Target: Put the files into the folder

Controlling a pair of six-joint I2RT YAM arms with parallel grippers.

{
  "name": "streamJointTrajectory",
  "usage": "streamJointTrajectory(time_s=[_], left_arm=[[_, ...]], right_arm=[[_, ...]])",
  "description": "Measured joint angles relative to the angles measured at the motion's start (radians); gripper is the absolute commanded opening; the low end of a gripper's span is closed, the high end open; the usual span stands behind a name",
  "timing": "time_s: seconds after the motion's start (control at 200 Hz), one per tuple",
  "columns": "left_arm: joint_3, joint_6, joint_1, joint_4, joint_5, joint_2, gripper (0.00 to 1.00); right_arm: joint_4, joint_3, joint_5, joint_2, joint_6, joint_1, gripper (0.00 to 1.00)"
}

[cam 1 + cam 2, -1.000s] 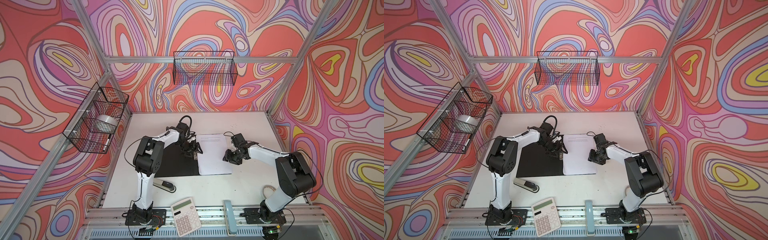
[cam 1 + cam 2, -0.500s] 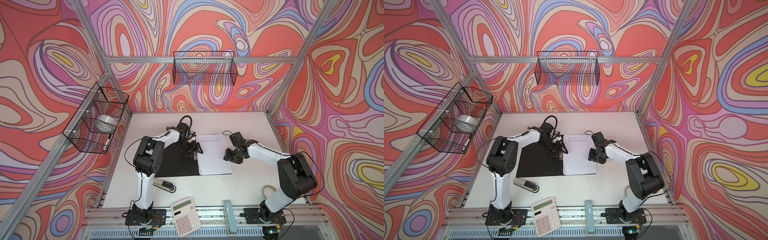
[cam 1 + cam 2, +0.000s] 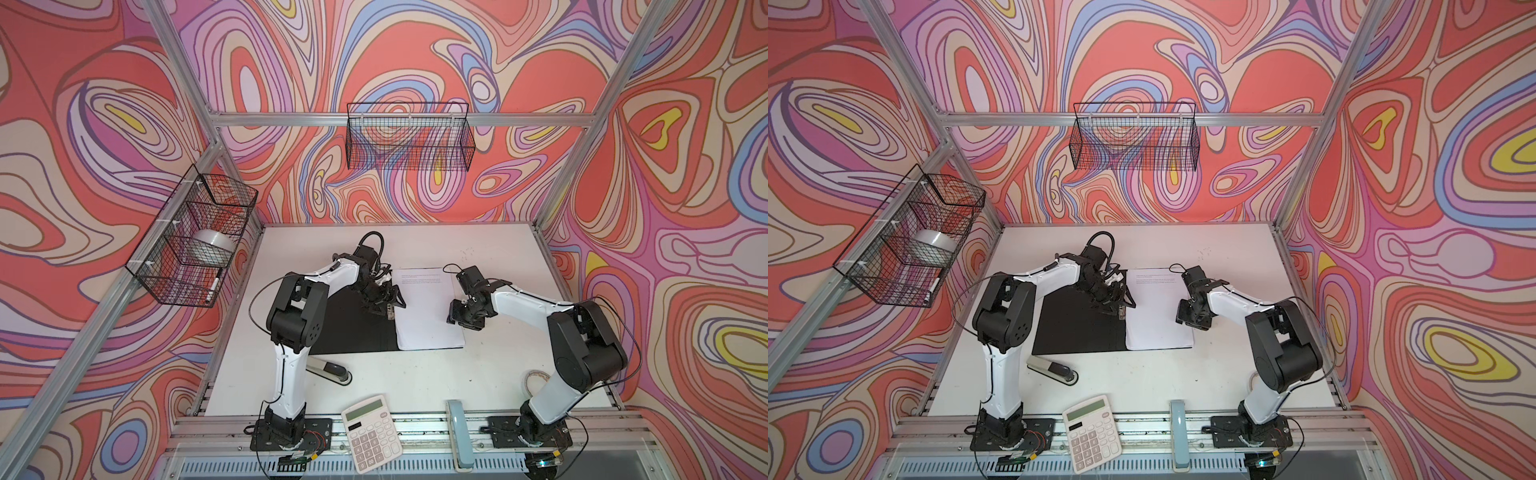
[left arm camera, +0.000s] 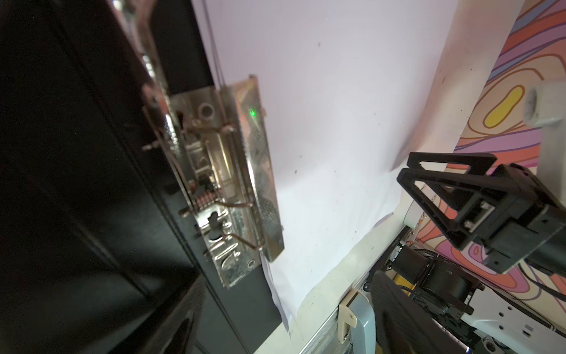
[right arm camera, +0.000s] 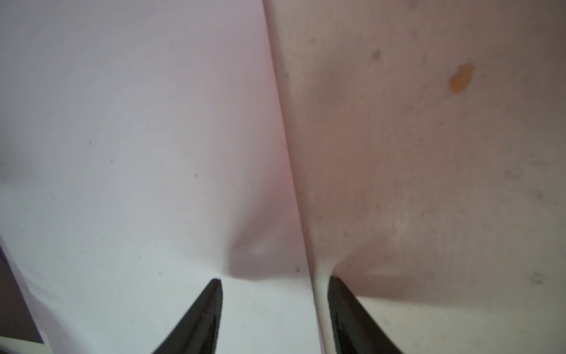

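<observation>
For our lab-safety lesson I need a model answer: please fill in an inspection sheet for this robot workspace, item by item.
Surface: white tabletop, small stains.
Job's things: open black-lined folder lies flat; white printed paper sheets cover its right half, beside the metal spine clip.
Clutter: grey stapler, white calculator, pale tape roll, pale blue bar at the front rail.
Grippers: left gripper over the clip, jaws open; right gripper jaws open, astride the sheets' right edge.
Cables: black cable loop above the left wrist, off the table.
Surroundings: swirl-patterned walls; black wire basket on the back wall; another at the side holding a white roll and a marker.
</observation>
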State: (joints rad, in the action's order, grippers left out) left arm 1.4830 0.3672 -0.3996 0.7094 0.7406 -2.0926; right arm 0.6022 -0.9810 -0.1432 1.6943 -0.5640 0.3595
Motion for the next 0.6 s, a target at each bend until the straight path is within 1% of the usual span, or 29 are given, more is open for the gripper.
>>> streamJointTrajectory(time_s=[0.401,0.596], left_arm=[[0.000,0.003,-0.001,-0.002,0.022,0.000,0.86],[0.000,0.004,-0.001,-0.002,0.022,-0.001,0.85]], right_arm=[[-0.018,-0.001,-0.085,0.005,-0.001,-0.001,0.58],[0.006,-0.007,-0.101,0.006,0.002,-0.001,0.58]])
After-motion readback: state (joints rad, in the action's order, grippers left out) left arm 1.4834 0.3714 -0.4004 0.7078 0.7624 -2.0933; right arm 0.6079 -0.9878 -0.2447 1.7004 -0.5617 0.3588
